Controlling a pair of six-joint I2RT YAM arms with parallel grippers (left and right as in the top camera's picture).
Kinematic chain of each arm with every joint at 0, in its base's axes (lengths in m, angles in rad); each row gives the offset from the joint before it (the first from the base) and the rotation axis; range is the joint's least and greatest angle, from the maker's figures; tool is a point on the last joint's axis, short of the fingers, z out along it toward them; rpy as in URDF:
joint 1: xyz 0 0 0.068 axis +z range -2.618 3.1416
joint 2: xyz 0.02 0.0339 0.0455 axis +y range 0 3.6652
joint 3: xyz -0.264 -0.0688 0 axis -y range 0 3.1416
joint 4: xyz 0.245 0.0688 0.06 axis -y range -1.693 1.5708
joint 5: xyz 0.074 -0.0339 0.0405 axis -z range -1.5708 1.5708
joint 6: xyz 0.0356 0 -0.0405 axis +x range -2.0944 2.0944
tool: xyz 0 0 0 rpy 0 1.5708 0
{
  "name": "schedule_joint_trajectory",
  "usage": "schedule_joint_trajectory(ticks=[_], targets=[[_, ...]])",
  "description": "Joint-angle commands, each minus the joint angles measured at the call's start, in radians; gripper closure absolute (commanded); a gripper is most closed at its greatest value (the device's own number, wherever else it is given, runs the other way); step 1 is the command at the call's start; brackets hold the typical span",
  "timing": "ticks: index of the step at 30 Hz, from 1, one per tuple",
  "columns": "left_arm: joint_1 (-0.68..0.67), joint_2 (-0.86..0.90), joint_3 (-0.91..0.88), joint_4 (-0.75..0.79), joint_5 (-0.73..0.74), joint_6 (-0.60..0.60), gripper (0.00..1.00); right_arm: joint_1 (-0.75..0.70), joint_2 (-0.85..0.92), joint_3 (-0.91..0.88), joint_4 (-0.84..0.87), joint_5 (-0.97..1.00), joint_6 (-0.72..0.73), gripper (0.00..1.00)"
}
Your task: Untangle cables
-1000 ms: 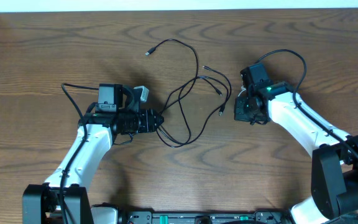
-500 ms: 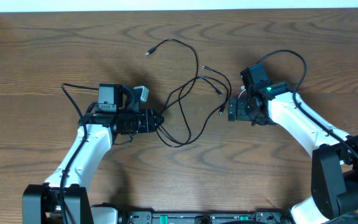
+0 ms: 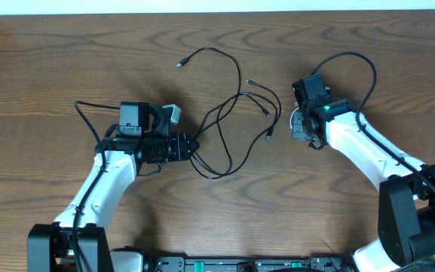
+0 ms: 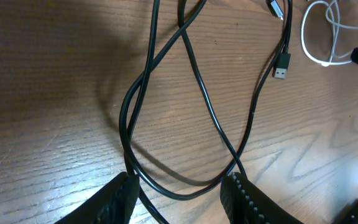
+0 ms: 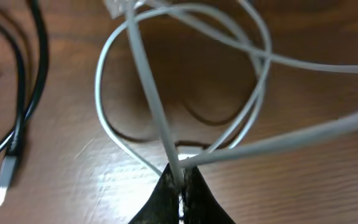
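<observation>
Loosely looped black cords [image 4: 183, 34], white cord [image 5: 151, 93]

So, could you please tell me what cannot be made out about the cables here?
White cord: right wrist view, blurred, ends cut off by edges; overhead, mostly under the right gripper.
Black cables: overhead, too thin to tell which lies on top; left wrist view, loop leaves the bottom edge at the left gripper.

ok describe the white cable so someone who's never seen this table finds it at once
Look to the right half of the wooden table, at the right gripper. Pinched in it is a looped white cord. It is the only white one; the cords beside it are all black.
</observation>
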Motion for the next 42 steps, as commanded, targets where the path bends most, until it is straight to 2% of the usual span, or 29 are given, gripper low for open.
schedule_joint_trajectory(ticks=[1,2,4,6,10,12,13,14,15,16,21,30,33,34,36,39,40,42], targets=[[-0.001,-0.007,0.016,-0.002,-0.011,-0.008,0.51,-0.005,-0.025,-0.003,0.022,0.125,-0.010,0.73],[-0.001,-0.007,0.016,-0.002,-0.011,-0.008,0.51,-0.005,-0.025,-0.003,0.026,0.125,-0.010,0.51],[-0.001,-0.007,0.016,-0.002,-0.011,-0.008,0.51,-0.005,-0.025,-0.003,0.030,0.124,-0.010,0.36],[-0.001,-0.007,0.016,-0.002,-0.011,-0.008,0.51,-0.005,-0.025,-0.003,0.034,0.125,-0.010,0.30],[-0.001,-0.007,0.016,-0.002,-0.011,-0.008,0.51,-0.005,-0.024,-0.003,0.057,0.124,-0.010,0.29],[-0.001,-0.007,0.016,-0.002,-0.011,-0.008,0.51,-0.005,-0.024,-0.003,0.068,0.124,-0.010,0.30],[-0.001,-0.007,0.016,-0.002,-0.011,-0.008,0.51,-0.005,-0.024,-0.003,0.071,0.127,-0.012,0.38],[-0.001,-0.007,0.016,-0.002,-0.011,-0.008,0.51,-0.005,-0.024,-0.003,0.072,0.136,-0.021,0.52],[-0.001,-0.007,0.016,-0.002,-0.011,-0.008,0.51,-0.006,-0.024,-0.003,0.072,0.151,-0.040,0.89],[-0.001,-0.007,0.016,-0.002,-0.011,-0.008,0.51,-0.006,-0.024,-0.003,0.071,0.165,-0.048,0.99],[-0.001,-0.007,0.016,-0.002,-0.011,-0.008,0.51,-0.010,-0.036,-0.002,0.069,0.252,-0.076,0.99],[-0.001,-0.007,0.016,-0.002,-0.011,-0.008,0.51,-0.012,-0.209,0.000,0.121,0.397,-0.305,0.99],[-0.001,-0.007,0.016,-0.002,-0.011,-0.008,0.50,-0.027,-0.272,0.000,0.141,0.446,-0.333,0.99],[-0.001,-0.007,0.016,-0.002,-0.011,-0.008,0.40,-0.036,-0.291,0.000,0.146,0.446,-0.333,0.99],[-0.001,-0.007,0.016,-0.010,-0.011,-0.008,0.33,-0.063,-0.327,0.000,0.160,0.441,-0.333,0.99],[-0.001,-0.007,0.015,-0.021,-0.013,-0.008,0.06,-0.110,-0.364,0.000,0.185,0.422,-0.333,0.99],[-0.001,-0.007,0.015,-0.021,-0.013,-0.008,0.02,-0.127,-0.370,0.000,0.192,0.402,-0.332,0.99],[-0.001,-0.007,0.015,-0.021,-0.013,-0.008,0.02,-0.179,-0.373,0.000,0.197,0.347,-0.324,0.99]])
